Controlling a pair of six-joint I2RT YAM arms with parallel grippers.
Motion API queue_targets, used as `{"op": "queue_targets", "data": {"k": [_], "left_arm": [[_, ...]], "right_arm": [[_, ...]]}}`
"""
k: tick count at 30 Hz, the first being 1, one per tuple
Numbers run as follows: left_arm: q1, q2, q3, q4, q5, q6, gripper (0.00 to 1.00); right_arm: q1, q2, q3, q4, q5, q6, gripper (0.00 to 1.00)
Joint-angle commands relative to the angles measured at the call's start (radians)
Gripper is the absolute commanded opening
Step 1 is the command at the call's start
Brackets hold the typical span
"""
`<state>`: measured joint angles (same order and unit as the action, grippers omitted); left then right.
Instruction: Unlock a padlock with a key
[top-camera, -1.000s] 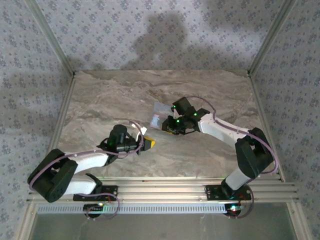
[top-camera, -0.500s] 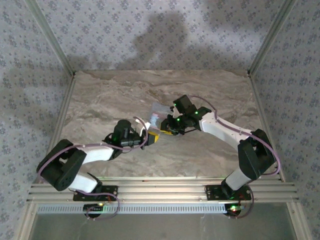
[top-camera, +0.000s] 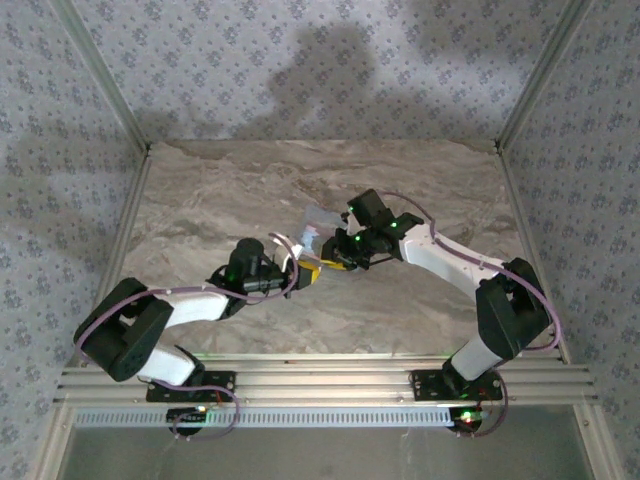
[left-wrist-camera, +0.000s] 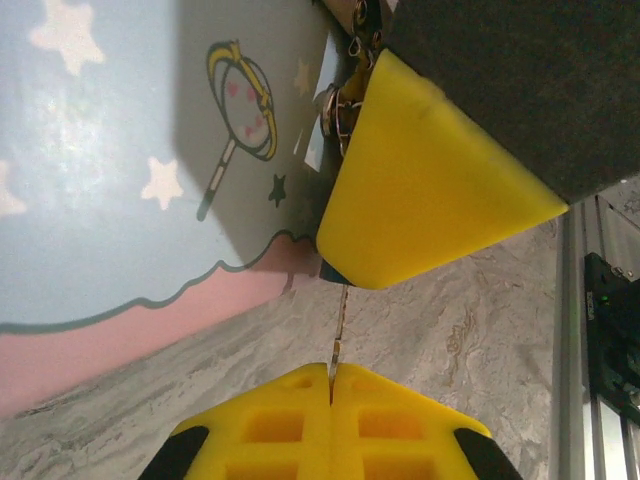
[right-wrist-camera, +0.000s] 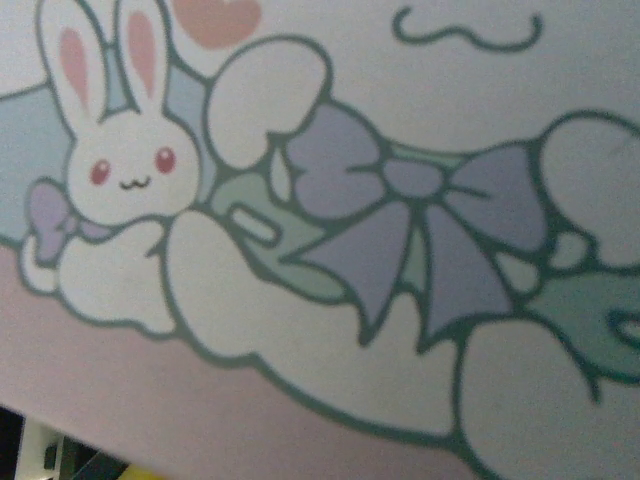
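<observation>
Your left pincer (left-wrist-camera: 331, 372) is clamped shut on the key (left-wrist-camera: 338, 325), its tip just ahead at the padlock (left-wrist-camera: 332, 272), so by my judgement the turn is not yet done; I cannot tell the right pincer's (top-camera: 338, 258) grip.

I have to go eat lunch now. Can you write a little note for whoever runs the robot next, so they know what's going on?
Left tool: shut on a thin metal strip, likely the key.
Right tool: at the tin; its grip is hidden.
Padlock: probably the dark bluish bit under the right tool's yellow finger; key tip reaches it.
Done: key held, lined up.
Left: confirm it's inserted, turn, open the lock.
</observation>
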<state>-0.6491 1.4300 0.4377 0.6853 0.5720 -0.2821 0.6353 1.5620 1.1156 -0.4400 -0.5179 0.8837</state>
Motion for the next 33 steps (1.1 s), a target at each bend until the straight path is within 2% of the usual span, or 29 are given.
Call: {"op": "queue_targets", "data": {"k": [1, 9, 21, 33], "left_arm": [[-0.015, 0.011, 0.025, 0.037, -0.008, 0.028, 0.0], [-0.021, 0.01, 0.036, 0.042, -0.075, -0.001, 0.0], [-0.024, 0.035, 0.035, 0.124, -0.069, -0.058, 0.0], [-0.036, 0.044, -0.062, 0.203, -0.097, -0.085, 0.0]], "right_arm": [[-0.002, -0.023, 0.035, 0.029, -0.04, 0.008, 0.0], [0.006, -0.015, 0.032, 0.03, -0.041, 0.009, 0.0], [0.021, 0.006, 0.012, 0.042, -0.041, 0.009, 0.0], [0.057, -0.009, -0.029, 0.063, 0.072, 0.01, 0.07]]}}
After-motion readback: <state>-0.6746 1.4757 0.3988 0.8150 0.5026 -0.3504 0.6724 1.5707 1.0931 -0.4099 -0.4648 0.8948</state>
